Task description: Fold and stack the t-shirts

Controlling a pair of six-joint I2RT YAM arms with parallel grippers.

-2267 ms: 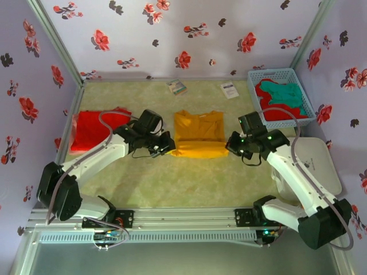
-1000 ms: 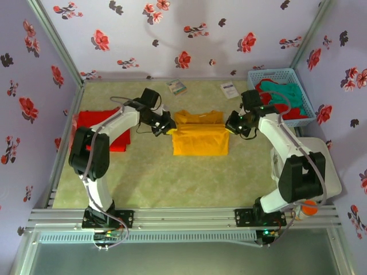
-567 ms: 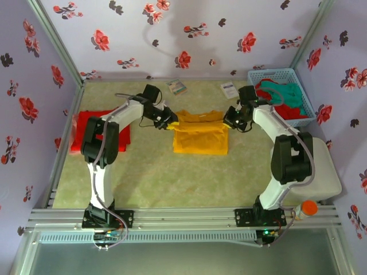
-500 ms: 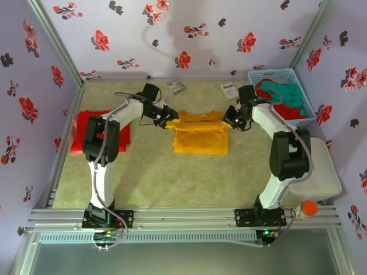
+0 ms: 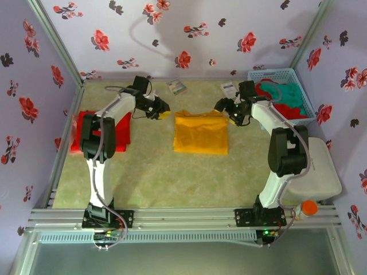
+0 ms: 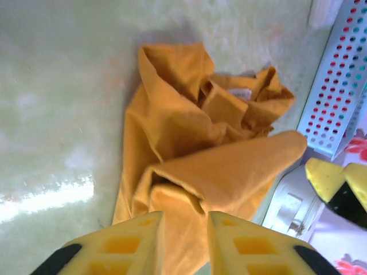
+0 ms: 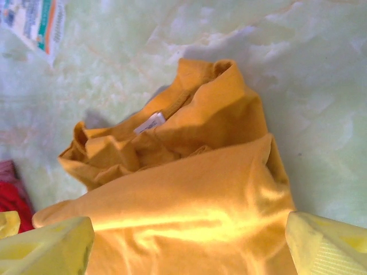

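Observation:
The mustard-yellow t-shirt (image 5: 200,134) lies folded as a rectangle at the table's middle. Its collar and label show under the folded-over layer (image 7: 183,172). My left gripper (image 5: 163,110) sits just off the shirt's far left corner, fingers a little apart. Yellow cloth (image 6: 189,126) shows in the gap of the left gripper (image 6: 186,235). My right gripper (image 5: 225,107) is at the far right corner. The right gripper (image 7: 186,240) is wide open over the cloth. A folded red t-shirt (image 5: 76,134) lies at the left. A teal t-shirt (image 5: 289,93) and a red one (image 5: 275,112) lie in the basket.
The blue mesh basket (image 5: 308,103) stands at the back right, also at the edge of the left wrist view (image 6: 338,86). Two paper cards (image 5: 177,87) (image 5: 229,90) lie near the back wall. A white block (image 5: 315,166) sits off the table's right edge.
Both grippers carried the yellow shirt's near edge up and over to its far edge, then opened and drew outward and back. The shirt now lies folded, its folded edge still bulging up.

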